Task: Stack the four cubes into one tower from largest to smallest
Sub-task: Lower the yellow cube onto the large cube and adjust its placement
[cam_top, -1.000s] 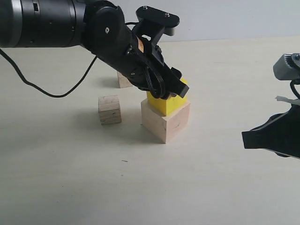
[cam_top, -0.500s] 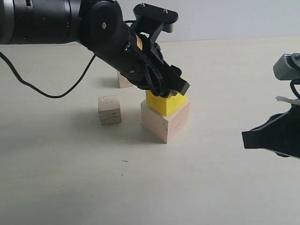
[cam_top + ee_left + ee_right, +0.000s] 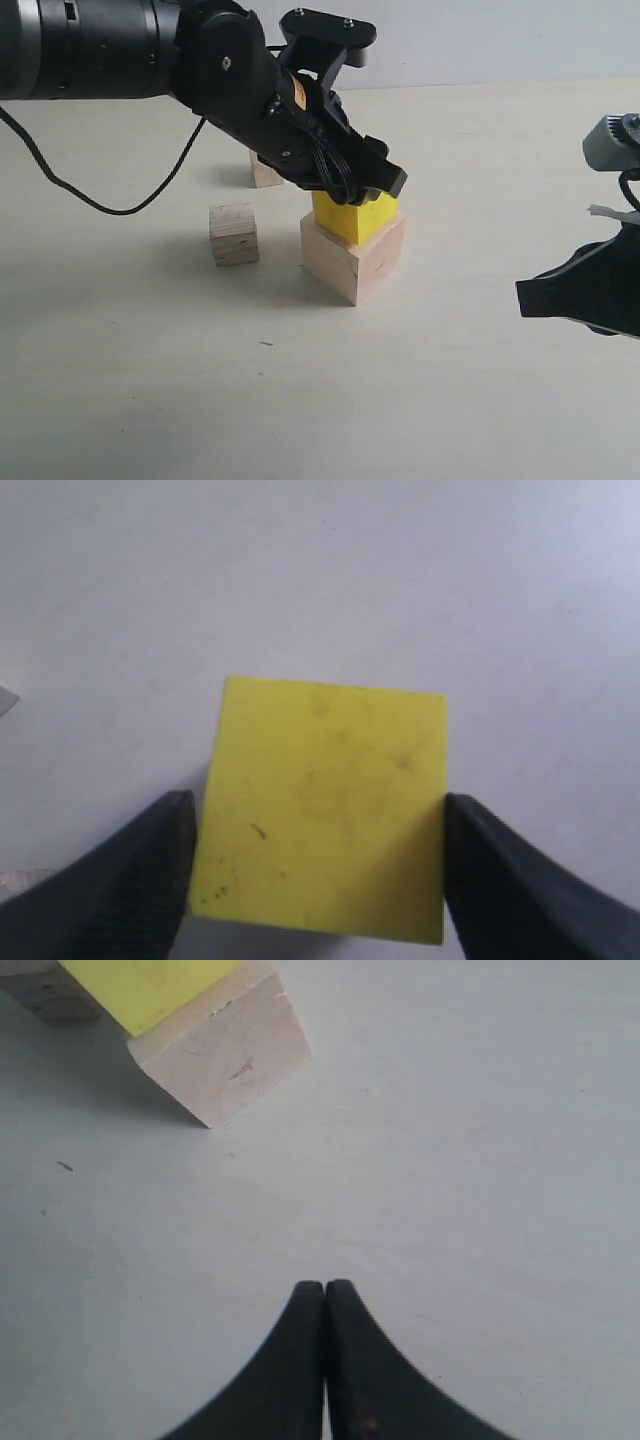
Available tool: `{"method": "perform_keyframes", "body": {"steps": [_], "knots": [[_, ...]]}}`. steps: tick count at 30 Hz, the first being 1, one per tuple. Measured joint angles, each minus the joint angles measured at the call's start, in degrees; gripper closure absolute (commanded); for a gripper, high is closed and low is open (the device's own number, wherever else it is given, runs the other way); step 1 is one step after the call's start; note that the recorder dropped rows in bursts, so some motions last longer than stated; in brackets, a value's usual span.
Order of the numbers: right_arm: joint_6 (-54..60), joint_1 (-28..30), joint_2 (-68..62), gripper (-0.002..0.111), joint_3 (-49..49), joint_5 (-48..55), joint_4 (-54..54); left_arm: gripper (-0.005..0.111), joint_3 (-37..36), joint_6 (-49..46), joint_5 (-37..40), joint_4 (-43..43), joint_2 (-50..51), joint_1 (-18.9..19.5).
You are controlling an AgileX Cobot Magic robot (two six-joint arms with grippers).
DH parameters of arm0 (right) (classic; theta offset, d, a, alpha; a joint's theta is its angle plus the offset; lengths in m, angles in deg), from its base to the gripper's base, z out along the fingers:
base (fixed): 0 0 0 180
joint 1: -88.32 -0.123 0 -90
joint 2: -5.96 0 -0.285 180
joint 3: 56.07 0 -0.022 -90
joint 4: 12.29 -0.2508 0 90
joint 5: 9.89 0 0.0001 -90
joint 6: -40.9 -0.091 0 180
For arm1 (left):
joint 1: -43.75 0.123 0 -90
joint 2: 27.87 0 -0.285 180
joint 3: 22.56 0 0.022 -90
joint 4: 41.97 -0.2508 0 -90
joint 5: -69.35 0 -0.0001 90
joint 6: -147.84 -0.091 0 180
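Note:
The yellow cube [image 3: 352, 218] sits on top of the largest pale wood cube [image 3: 355, 262], slightly turned against it. My left gripper [image 3: 372, 188] comes down over it from the left. Its two black fingers [image 3: 120, 880] press the yellow cube [image 3: 325, 810] from opposite sides. The darker grainy wood cube [image 3: 234, 234] stands alone on the table to the left. The smallest pale cube [image 3: 263, 174] is behind it, partly hidden by the left arm. My right gripper [image 3: 325, 1286] is shut and empty above bare table, off to the right [image 3: 535, 295] of the stack.
A black cable [image 3: 100, 195] from the left arm hangs in a loop above the table at the far left. The pale tabletop [image 3: 330, 400] is bare in front of the stack and between the stack and the right arm.
The left arm has shifted slightly up, with its fingers still on the yellow cube. The cubes and the right arm have not moved.

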Motion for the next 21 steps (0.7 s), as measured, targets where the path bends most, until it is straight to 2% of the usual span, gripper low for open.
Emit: {"method": "perform_keyframes", "body": {"steps": [11,13,16,21], "knots": [[0.0,0.0,0.0,0.108,0.0,0.0,0.0,0.107,0.0,0.5,-0.1,-1.2,0.4,0.0],[0.0,0.0,0.0,0.108,0.0,0.0,0.0,0.103,0.0,0.5,-0.2,-1.2,0.4,0.0],[0.0,0.0,0.0,0.108,0.0,0.0,0.0,0.085,0.0,0.5,-0.2,-1.2,0.4,0.0],[0.0,0.0,0.0,0.108,0.0,0.0,0.0,0.045,0.0,0.5,-0.2,-1.2,0.4,0.0]]}}
